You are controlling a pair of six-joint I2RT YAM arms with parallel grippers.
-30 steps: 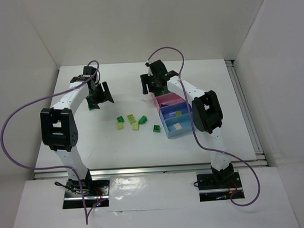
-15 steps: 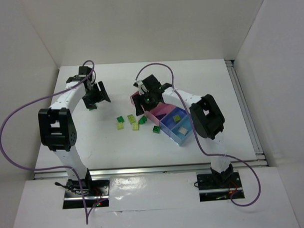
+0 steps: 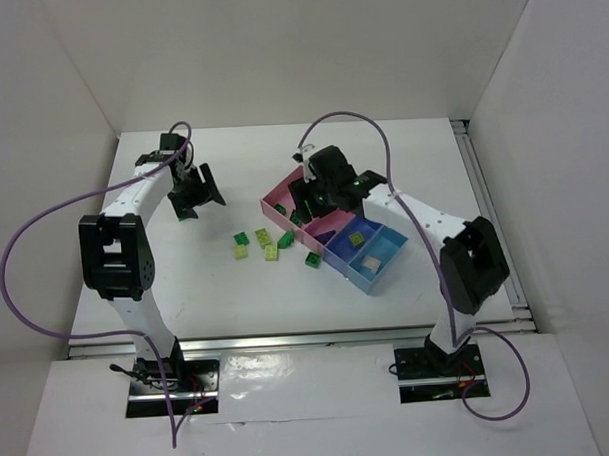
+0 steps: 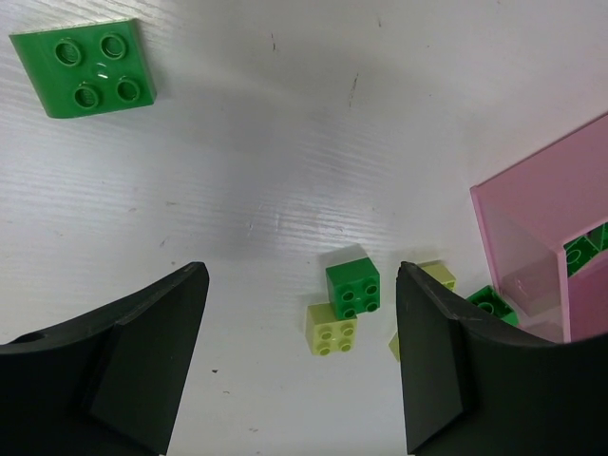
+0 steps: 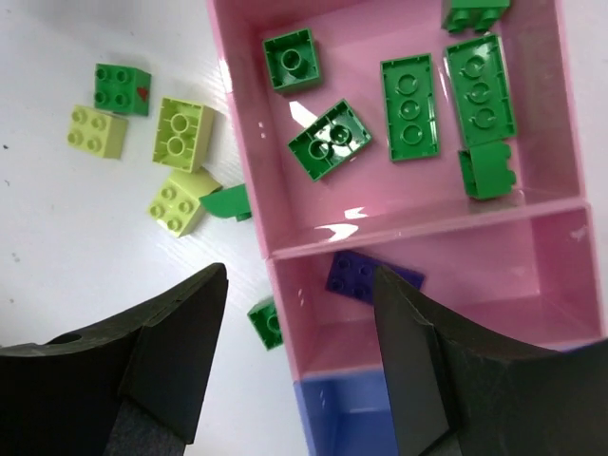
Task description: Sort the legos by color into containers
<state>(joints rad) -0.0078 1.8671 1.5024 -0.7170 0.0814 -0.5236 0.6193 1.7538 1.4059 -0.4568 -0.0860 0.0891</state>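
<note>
The four joined containers lie in a slanted row at mid-table. The far pink bin holds several dark green legos. The second pink bin holds a dark purple one. The periwinkle bin holds a yellow-green brick, and the light blue bin holds a cream one. My right gripper hangs open and empty over the wall between the pink bins. My left gripper is open and empty above the table, with a flat green brick beyond it.
Loose green and yellow-green bricks lie in a cluster left of the bins. One green brick sits against the second pink bin's outer wall. White walls enclose the table on three sides.
The container row has swung from near-vertical to a slant and slid left toward the loose bricks. My right arm has swung out to the right, its gripper staying over the pink bins. My left gripper barely moved.
</note>
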